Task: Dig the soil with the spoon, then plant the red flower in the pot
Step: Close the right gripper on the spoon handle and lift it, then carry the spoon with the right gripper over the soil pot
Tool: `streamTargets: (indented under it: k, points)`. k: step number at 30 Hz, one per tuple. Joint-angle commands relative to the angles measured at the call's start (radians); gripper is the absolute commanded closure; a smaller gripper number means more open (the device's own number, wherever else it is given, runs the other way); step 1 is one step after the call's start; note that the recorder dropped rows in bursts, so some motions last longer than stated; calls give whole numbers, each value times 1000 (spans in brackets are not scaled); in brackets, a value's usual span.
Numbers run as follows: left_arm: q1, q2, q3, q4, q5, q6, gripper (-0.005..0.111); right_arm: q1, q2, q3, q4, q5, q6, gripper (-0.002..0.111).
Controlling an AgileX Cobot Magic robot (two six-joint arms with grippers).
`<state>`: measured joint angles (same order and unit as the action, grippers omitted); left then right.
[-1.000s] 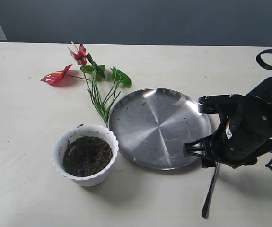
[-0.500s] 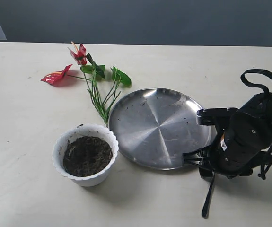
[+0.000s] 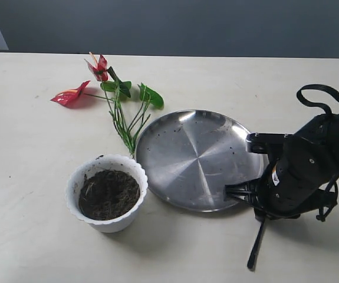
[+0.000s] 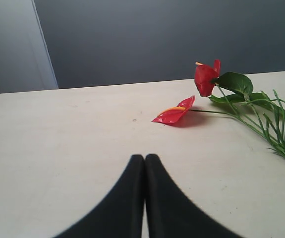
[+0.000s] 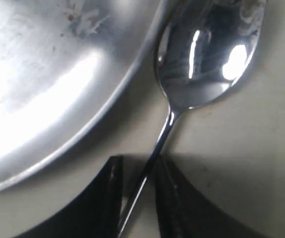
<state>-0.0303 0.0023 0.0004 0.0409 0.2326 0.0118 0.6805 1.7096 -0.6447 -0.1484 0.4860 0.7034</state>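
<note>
Exterior view: a pale table (image 3: pixel 28 177) carries everything. At the near left, the white pot (image 3: pixel 107 192) with a scalloped rim is seen upright, filled with dark soil (image 3: pixel 108 194). Just right of it lies a large round steel plate (image 3: pixel 197 158), almost touching the pot. At the far left the red flower (image 3: pixel 115 94) is laid flat on the table, its two red blooms pointing left and its green stems running toward the gap between pot and plate. At the near right, the right tool (image 3: pixel 257 203) is lowered to the table beside the plate's right edge, and the handle of the spoon (image 3: pixel 256 243) is seen sticking out from under it toward the near side. The left tool is not seen in this view.

Left wrist view: the left tool (image 4: pixel 144 163) is shown clenched, its two dark fingers pressed together with nothing between them, above bare table. The red flower (image 4: pixel 221 96) lies on the table beyond it, well apart.

Right wrist view: the spoon (image 5: pixel 201 64) lies on the table with its bowl just beside the plate (image 5: pixel 58 84) rim. The thin handle passes between the fingers of the right tool (image 5: pixel 140 191), which stand close on either side; whether they are pressing it cannot be told.
</note>
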Motion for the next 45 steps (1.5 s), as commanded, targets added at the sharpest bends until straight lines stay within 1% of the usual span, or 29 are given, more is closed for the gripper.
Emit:
streamTargets:
  k: [1,3,5,6,7,10,12,14,17,19,21,22,26,30,32,33,35,40,41,45]
  points:
    - [-2,-2,0,0,0,-2,106,-5,28,12,-10,46,37,87]
    - [-2,-2,0,0,0,-2,106,-5,28,12,-22,63,57,87]
    - [-2,-2,0,0,0,-2,106,-5,28,12,-57,89,82,91]
    - [-2,-2,0,0,0,-2,106,-5,28,12,-71,103,94,95]
    - [-2,-2,0,0,0,-2,106,-5,16,12,-116,134,132,108]
    - [-2,-2,0,0,0,-2,106,-5,-30,12,-182,152,168,109]
    - [-2,-2,0,0,0,-2,106,-5,-67,12,-274,212,236,109]
    - [-2,-2,0,2,0,-2,106,-5,-112,12,-423,307,328,109]
    - [-2,-2,0,2,0,-2,106,-5,-185,-21,-528,345,315,109]
    - [-2,-2,0,2,0,-2,106,-5,-234,-65,-556,292,156,109]
    - [-2,-2,0,2,0,-2,106,-4,-270,-127,-553,184,-25,109]
    - [-2,-2,0,2,0,-2,106,-4,-276,-157,-542,112,-137,109]
    - [-2,-2,0,2,0,-2,106,27,-274,-222,-542,-43,-457,109]
    - [-2,-2,0,2,0,-2,106,104,-260,-252,-577,-76,-876,109]
    - [-2,-2,0,2,0,-2,106,147,-247,-255,-615,-76,-997,109]
    - [-2,-2,0,2,0,-2,106,168,-239,-255,-637,-76,-1046,109]
    - [-2,-2,0,2,0,-2,106,205,-227,-255,-682,-83,-1079,109]
    - [-2,-2,0,2,0,-2,106,304,-187,-255,-854,-143,-1079,109]
    - [-2,-2,0,2,0,-2,106,332,-173,-255,-912,-145,-1079,109]
    - [-2,-2,0,2,0,-2,106,413,-113,-257,-1098,-104,-1079,109]
